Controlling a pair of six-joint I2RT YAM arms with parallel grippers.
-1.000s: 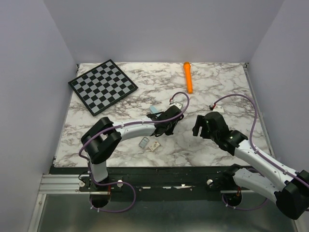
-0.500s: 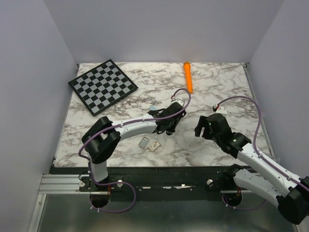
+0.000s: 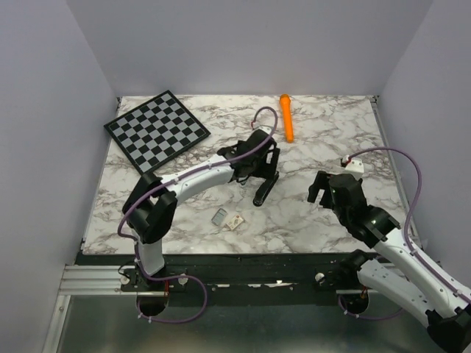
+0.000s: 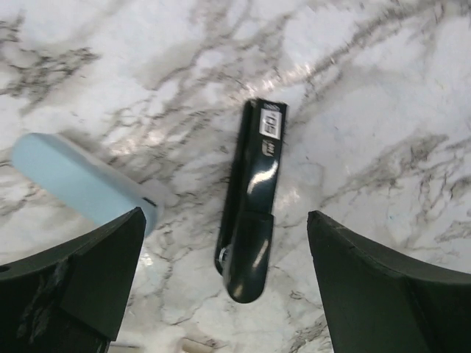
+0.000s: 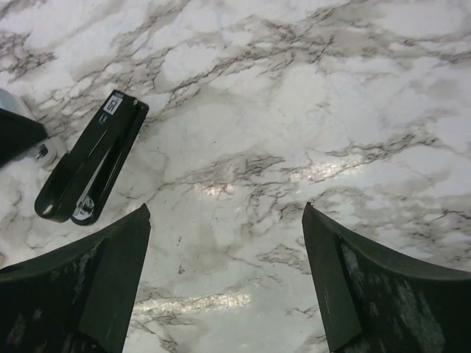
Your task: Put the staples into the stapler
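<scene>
The slim black stapler point(image 3: 263, 190) lies flat and closed on the white marble-patterned table point(image 3: 331, 125), near the centre of the top view. The left gripper point(image 4: 224, 215) hangs over it with its fingers spread wide. In the left wrist view the stapler sits in the gap between them, touched by neither. A pale blue little box point(image 4: 77, 182) lies at the left of that frame. The small silvery-grey block of staples point(image 3: 219, 216) rests lower left of the stapler, apart from it. The right gripper point(image 5: 225, 209) is also wide and holds nothing, with the stapler at the left of its view.
</scene>
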